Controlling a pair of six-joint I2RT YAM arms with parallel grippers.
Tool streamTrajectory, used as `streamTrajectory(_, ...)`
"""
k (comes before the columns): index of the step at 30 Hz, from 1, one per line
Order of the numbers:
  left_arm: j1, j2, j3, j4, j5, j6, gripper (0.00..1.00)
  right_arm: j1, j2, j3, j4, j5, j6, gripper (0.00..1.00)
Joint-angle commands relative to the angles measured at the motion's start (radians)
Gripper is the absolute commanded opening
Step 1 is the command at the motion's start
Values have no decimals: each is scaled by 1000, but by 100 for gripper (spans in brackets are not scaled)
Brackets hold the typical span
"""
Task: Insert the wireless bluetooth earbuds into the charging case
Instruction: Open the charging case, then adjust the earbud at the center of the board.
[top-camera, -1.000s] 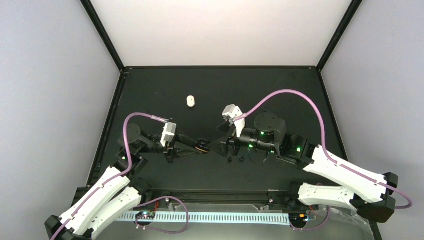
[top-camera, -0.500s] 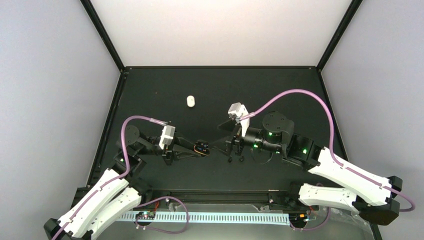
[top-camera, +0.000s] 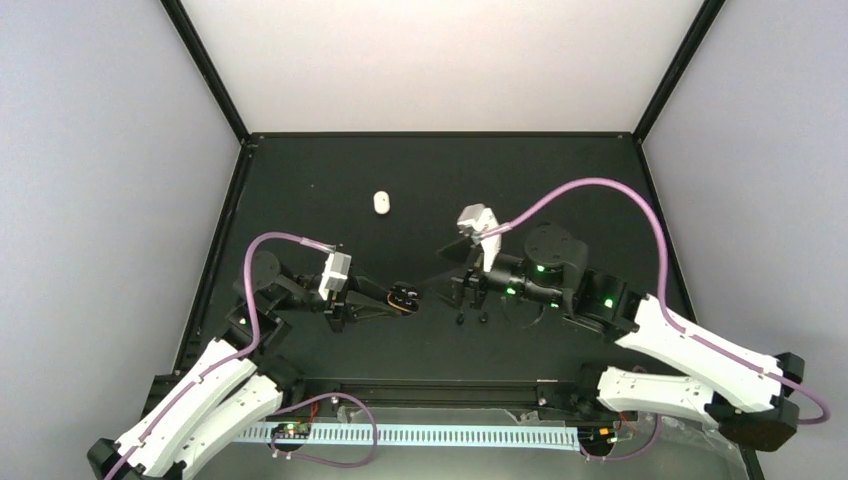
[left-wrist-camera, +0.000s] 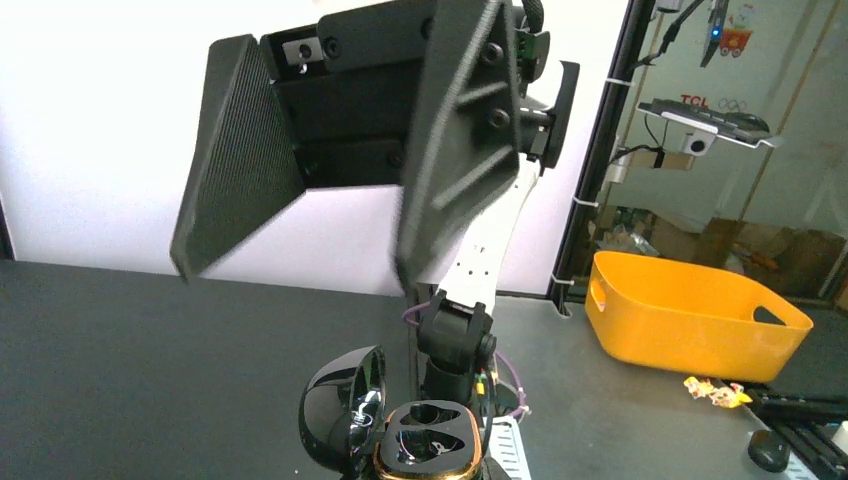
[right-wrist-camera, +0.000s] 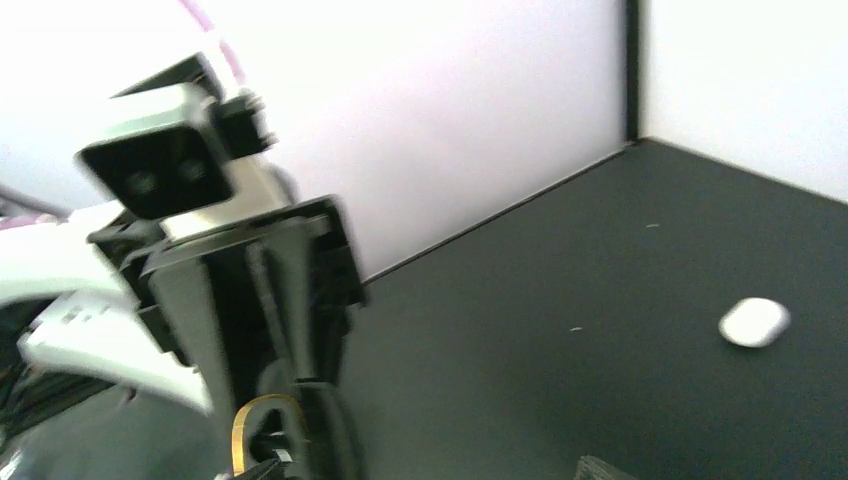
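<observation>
Two white-and-black arms reach inward over a matte black tabletop (top-camera: 330, 170) in my overhead view. The left tool (top-camera: 396, 298) is clamped on a small black charging case (top-camera: 407, 295) with a copper-coloured rim, held near the middle of the tabletop. The right tool (top-camera: 445, 282) points at the case from just beside it, fingers apart. A small white oval object (top-camera: 380, 202) lies alone farther back, well apart from both tools. Two tiny dark specks (top-camera: 460, 320) sit on the tabletop just beside the right arm's wrist. They are too small for me to say whether they are earbuds.

From the left wrist camera, the charging case (left-wrist-camera: 425, 450) sits at the bottom edge, its domed glossy lid (left-wrist-camera: 345, 405) swung open to the left. Inside the copper rim it is mirror-black with two moulded wells, and I cannot tell whether anything fills them. Above hangs the right tool (left-wrist-camera: 295, 278). Its two wedge-shaped fingers (left-wrist-camera: 245, 165) are black and finely ribbed, spread wide with nothing between them. Behind, red letters "TCL" show on a glass panel (left-wrist-camera: 700, 112), and a smooth orange plastic tub (left-wrist-camera: 690, 320) stands lower down.

From the right wrist camera the picture is blurred. I see the left arm's white camera housing (right-wrist-camera: 160, 180) with two lenses, and the black left tool (right-wrist-camera: 285, 445) below it. A sliver of the charging case (right-wrist-camera: 245, 425) shows as a copper arc. The white oval object (right-wrist-camera: 754, 322) lies on the tabletop at the right.
</observation>
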Motion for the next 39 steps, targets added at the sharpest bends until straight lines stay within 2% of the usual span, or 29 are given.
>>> streamTrajectory(1, -3, -66, 16, -74, -15, 40, 1, -49, -140, -88, -34, 278, 51, 78)
streamTrajectory(4, -4, -133, -24, -82, -38, 17, 2, -176, -240, -217, -58, 281, 108, 79)
streamTrajectory(7, -5, -191, -53, -92, -56, -6, 2, -297, -255, -330, -102, 203, 164, 78)
streamTrajectory(21, -4, -281, -106, -138, -105, -7, 1, -309, -264, -749, -49, 100, 406, 67)
streamTrajectory(24, -4, -277, -105, -141, -105, -3, 2, -308, -214, -748, -15, 91, 390, 64)
streamTrajectory(30, -3, -270, -102, -149, -107, 2, 2, -289, -31, -646, 24, 83, 329, 59)
streamTrajectory(35, -2, -287, -102, -172, -121, 15, 2, -288, 20, -632, -6, 184, 337, 54)
streamTrajectory(39, -3, -295, -100, -186, -125, 25, 2, -288, 48, -647, -12, 203, 348, 52)
